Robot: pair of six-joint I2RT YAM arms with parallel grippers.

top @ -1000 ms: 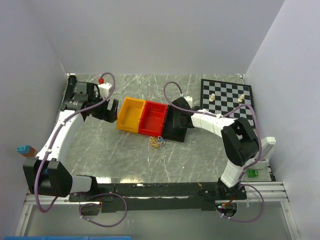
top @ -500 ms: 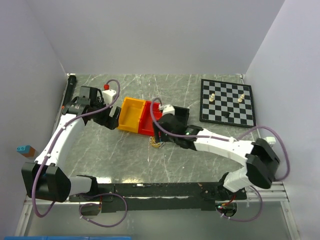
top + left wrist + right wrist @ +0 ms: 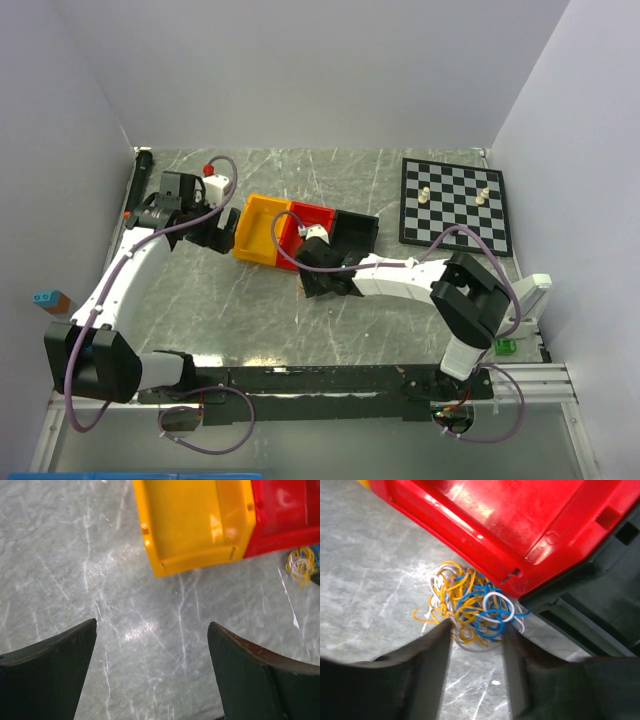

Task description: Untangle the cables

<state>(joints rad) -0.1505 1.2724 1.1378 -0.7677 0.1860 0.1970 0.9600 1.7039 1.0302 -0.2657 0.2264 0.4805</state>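
my right pincer [image 3: 476,647] has come across from the black bin [image 3: 600,600] to the cables [image 3: 470,605], half open, fingers astride their near edge. they're one tight knot of yellow, blue and white loops on the surface [image 3: 365,570], right against the red bin [image 3: 520,520]. my left pincer [image 3: 152,672] gapes wide, empty.

Right gripper [image 3: 476,630] swung off black plastic bin [image 3: 360,228], came down at tangle of thin yellow, blue, white cables [image 3: 470,607]; fingers [image 3: 415,680] now straddle its near edge.
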